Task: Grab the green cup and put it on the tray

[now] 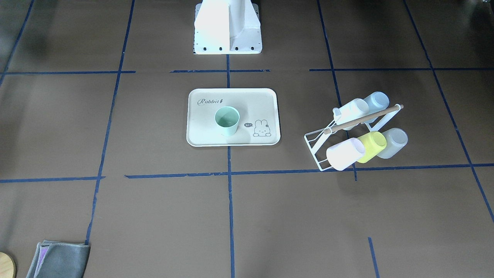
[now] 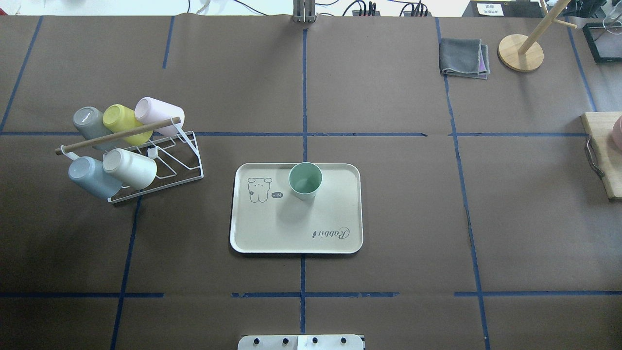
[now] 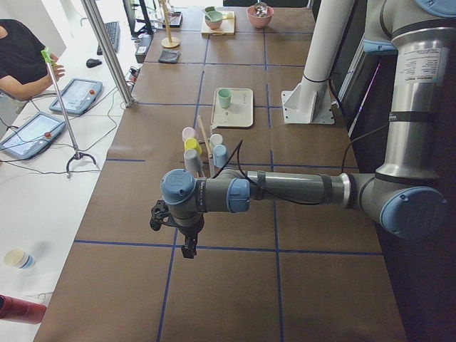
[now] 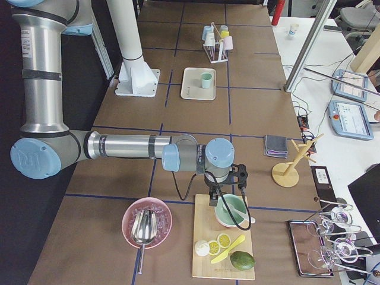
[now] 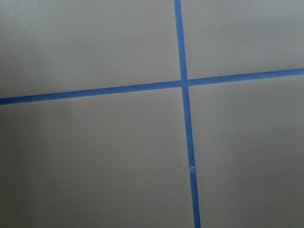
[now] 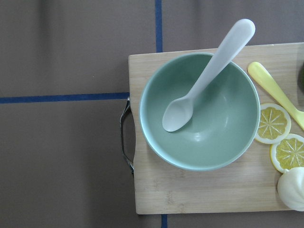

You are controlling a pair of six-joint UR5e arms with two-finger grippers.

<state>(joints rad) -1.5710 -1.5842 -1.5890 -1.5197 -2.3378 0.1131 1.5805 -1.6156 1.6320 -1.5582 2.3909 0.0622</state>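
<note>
The pale mint-green cup [image 1: 227, 120] stands upright on the cream-white "Rabbit" tray [image 1: 204, 129], near its middle. Both also show in the overhead view, cup [image 2: 305, 180] and tray [image 2: 291, 228]. Neither gripper shows in the overhead or front views. My left gripper [image 3: 187, 246] shows only in the left side view, low over bare table far from the tray; I cannot tell if it is open. My right gripper [image 4: 228, 196] shows only in the right side view, over a cutting board far from the tray; I cannot tell if it is open. Neither holds the cup.
A white wire rack [image 2: 160, 160] with several tilted cups stands on the tray's left in the overhead view. A grey cloth [image 2: 464, 58] and a wooden stand [image 2: 521, 52] sit far right. Under the right wrist lies a cutting board [image 6: 199, 194] with a green bowl [image 6: 213, 118], spoon and lemon slices.
</note>
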